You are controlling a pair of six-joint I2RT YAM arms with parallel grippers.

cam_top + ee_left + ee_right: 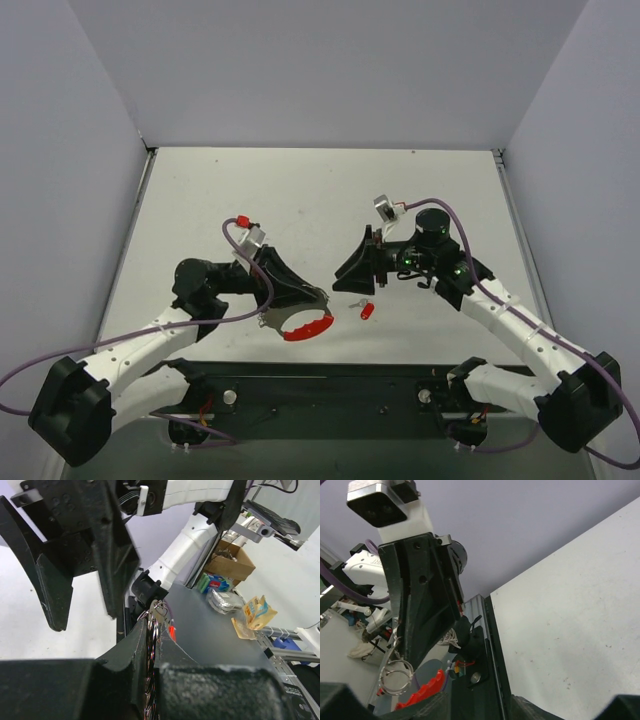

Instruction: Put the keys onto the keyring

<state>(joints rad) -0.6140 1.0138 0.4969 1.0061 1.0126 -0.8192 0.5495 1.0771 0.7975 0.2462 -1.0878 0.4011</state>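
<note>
Keyring (305, 328), thin red-and-grey hoop, clamped in left jaws; right jaws seemingly apart near red-headed key (367, 311).

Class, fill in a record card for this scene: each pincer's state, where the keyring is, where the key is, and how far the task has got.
Left pincer: shut on the keyring
Right pincer: open, holding nothing, just above the key in the top view
Keyring: clamped in the left pincer, red arc towards the arm bases
Key: on the table between the two pincers, held by neither
Progress: key not yet on the keyring
</note>
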